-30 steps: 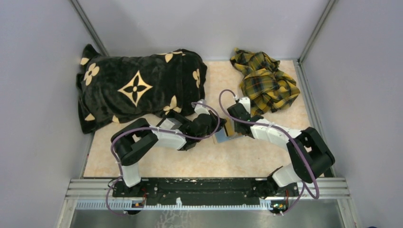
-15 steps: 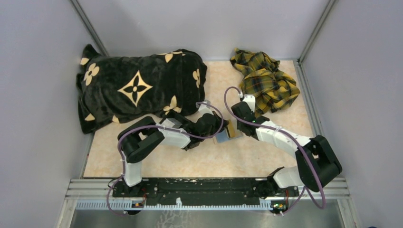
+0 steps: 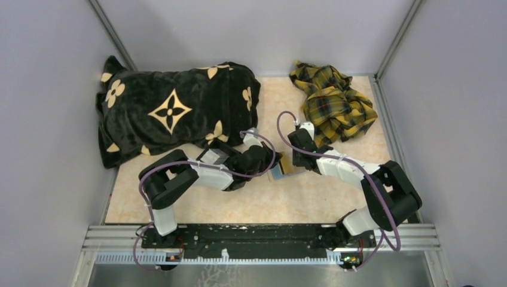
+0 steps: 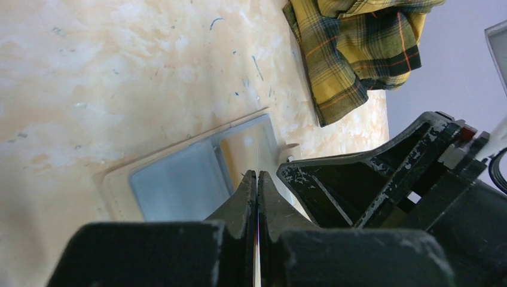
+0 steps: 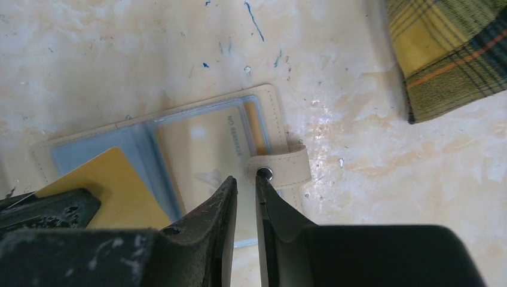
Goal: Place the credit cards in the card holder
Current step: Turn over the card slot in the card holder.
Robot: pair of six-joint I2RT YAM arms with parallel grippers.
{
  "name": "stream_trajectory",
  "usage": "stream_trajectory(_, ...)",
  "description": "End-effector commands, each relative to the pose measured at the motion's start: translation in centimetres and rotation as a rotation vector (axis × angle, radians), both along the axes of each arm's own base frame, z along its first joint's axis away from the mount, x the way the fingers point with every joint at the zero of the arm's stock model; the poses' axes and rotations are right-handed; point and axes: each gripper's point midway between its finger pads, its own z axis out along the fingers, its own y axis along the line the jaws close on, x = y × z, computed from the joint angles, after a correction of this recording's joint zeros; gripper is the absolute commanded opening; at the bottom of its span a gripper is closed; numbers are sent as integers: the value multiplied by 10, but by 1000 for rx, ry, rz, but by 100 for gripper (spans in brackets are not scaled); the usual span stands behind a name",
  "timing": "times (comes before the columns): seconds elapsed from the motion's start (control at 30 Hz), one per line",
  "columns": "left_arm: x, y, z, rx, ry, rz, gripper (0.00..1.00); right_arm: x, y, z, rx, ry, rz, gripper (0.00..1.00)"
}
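Top view: the open card holder (image 3: 281,173) is seen flat on the marbled table (image 3: 197,206), about mid-table, between the two grippers. The left gripper (image 3: 270,162) is placed at its left edge and the right gripper (image 3: 294,158) at its right edge, both low over it. Finger state cannot be told from up here. A black flower-print blanket (image 3: 173,110) is bunched at the far left, and a yellow plaid cloth (image 3: 332,101) is heaped at the far right, well apart from the holder.

Right wrist view: the holder is seen lying open, clear pockets up, with its closing tab (image 5: 286,167) and snap on the right edge. The right gripper's fingers are held almost together, with only a narrow gap, right over the holder's right half just beside the tab. Whether anything is pinched cannot be told. A gold card (image 5: 113,176) is seen over the holder's left half, gripped at its near end by the left gripper. A pale printed card (image 5: 209,146) is already seated under the clear pocket. A corner of the plaid cloth is seen at top right.

Left wrist view: the left fingers are pressed together on the gold card, which is seen edge-on as a thin line between them. The holder is seen just beyond the fingertips, with the right gripper's body crowded in at the right.
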Motion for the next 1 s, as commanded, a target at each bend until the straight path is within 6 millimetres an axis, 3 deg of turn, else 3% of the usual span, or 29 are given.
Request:
stream_trajectory(0.0, -2, 4, 11, -66, -6, 26, 0, 11, 8, 2, 32, -25, 4, 18)
stream_trajectory(0.27, -2, 10, -1, -108, 48, 68, 0, 8, 1, -8, -1, -6, -17, 17)
stream_trajectory(0.43, -1, 10, -8, -129, 75, 83, 0, 11, -6, -1, -21, -34, -44, 17)
stream_trajectory(0.53, -1, 9, -13, -139, 92, 88, 0, 13, -12, 14, -25, -80, -63, 22)
stream_trajectory(0.73, 0, 12, -19, -140, 106, 101, 0, 13, -21, 32, -43, -122, -84, 44)
stream_trajectory(0.97, 0, 15, -25, -130, 112, 108, 0, 3, -19, 35, -1, -126, -64, 44)
